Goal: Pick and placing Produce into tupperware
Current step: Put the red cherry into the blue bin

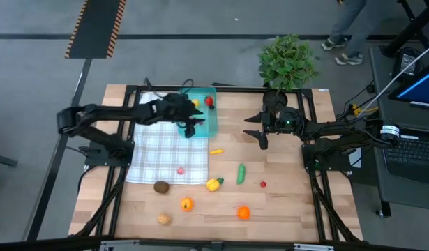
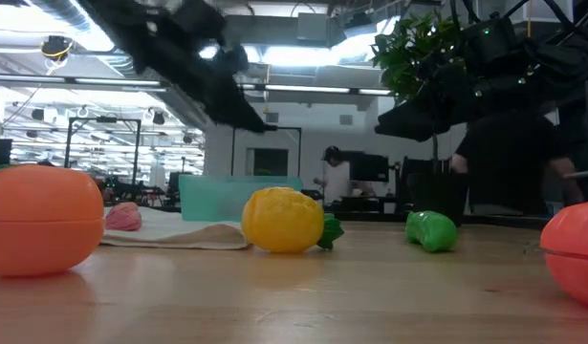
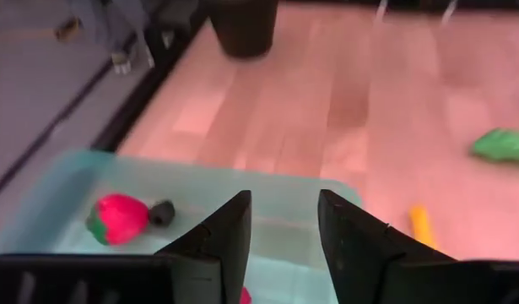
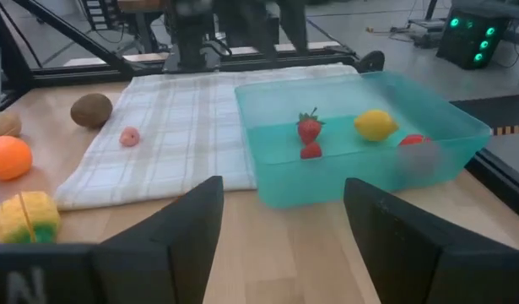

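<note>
So far I count five pieces in the tupperware (image 4: pixel 369 143); nine wait on the desk (image 1: pixel 284 202). Left gripper (image 3: pixel 283 245) fingers part-open, empty; right gripper (image 4: pixel 284 228) part-open, empty.

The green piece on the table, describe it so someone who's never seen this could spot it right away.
Start at the checked cloth on the wooden table. Just past the cloth's edge on the right arm's side, on bare wood, lies the green piece. It is the only green, elongated item; its neighbours, a yellow piece and a tiny red one, are rounder.
</note>
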